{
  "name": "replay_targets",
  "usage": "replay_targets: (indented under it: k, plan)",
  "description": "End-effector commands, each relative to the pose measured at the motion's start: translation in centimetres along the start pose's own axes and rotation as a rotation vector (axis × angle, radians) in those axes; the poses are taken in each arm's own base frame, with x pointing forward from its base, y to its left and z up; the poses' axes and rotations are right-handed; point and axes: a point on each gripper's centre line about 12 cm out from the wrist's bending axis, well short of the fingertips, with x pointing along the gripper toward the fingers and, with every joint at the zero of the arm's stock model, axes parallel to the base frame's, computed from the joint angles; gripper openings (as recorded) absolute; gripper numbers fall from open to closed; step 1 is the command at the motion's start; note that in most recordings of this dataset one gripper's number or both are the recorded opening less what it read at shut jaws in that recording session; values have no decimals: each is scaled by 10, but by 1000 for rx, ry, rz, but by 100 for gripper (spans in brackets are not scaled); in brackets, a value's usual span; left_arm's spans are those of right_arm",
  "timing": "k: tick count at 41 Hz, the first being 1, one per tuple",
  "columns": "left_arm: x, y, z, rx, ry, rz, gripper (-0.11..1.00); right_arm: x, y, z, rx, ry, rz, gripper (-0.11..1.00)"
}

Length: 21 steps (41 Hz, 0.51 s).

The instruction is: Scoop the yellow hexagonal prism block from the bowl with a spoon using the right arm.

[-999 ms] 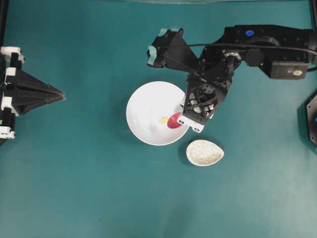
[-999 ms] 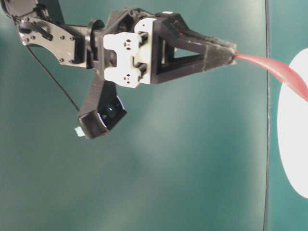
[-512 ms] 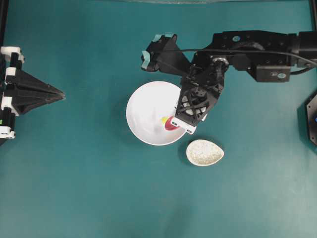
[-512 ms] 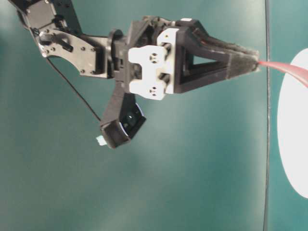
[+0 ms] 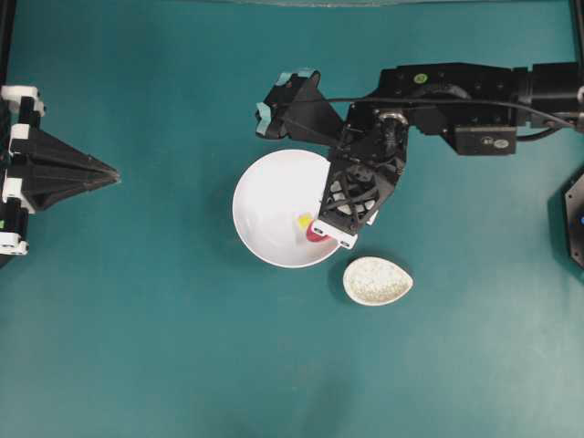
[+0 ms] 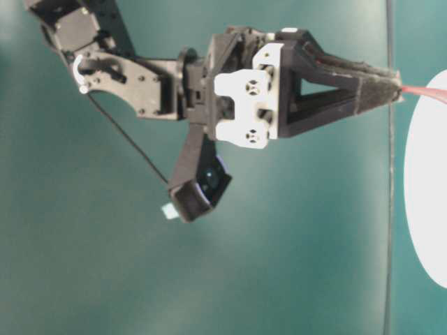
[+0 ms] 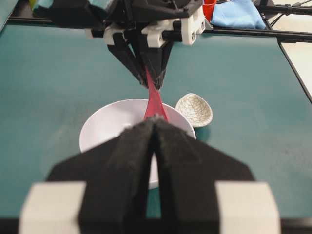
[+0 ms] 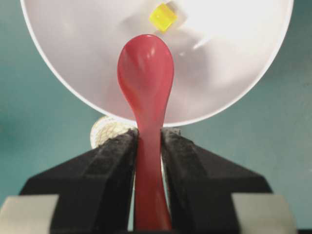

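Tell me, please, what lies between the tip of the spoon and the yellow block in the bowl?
Nothing: the right wrist view shows only bare white bowl floor between the spoon tip and the yellow block.

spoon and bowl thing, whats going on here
The right gripper is shut on the handle of the red spoon, with the scoop inside the white bowl. The yellow block lies just past the scoop's tip, not yet scooped. The left gripper sits shut and empty, off to the side.

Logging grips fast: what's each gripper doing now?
Left gripper: shut, empty.
Right gripper: shut on the spoon.
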Motion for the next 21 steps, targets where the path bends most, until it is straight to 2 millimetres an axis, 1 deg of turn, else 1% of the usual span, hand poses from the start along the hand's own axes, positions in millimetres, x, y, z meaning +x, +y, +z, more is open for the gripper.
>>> replay_targets:
  k: [1, 10, 21]
  plan:
    - [2, 0, 9, 1, -20, 0, 1, -7, 2, 3, -9, -32, 4, 24]
    - [3, 0, 9, 2, -21, -1, 2, 1, -1, 7, -4, -33, -3, 24]
    - [2, 0, 8, 1, -18, 1, 2, 4, -3, 15, 4, -78, 5, 24]
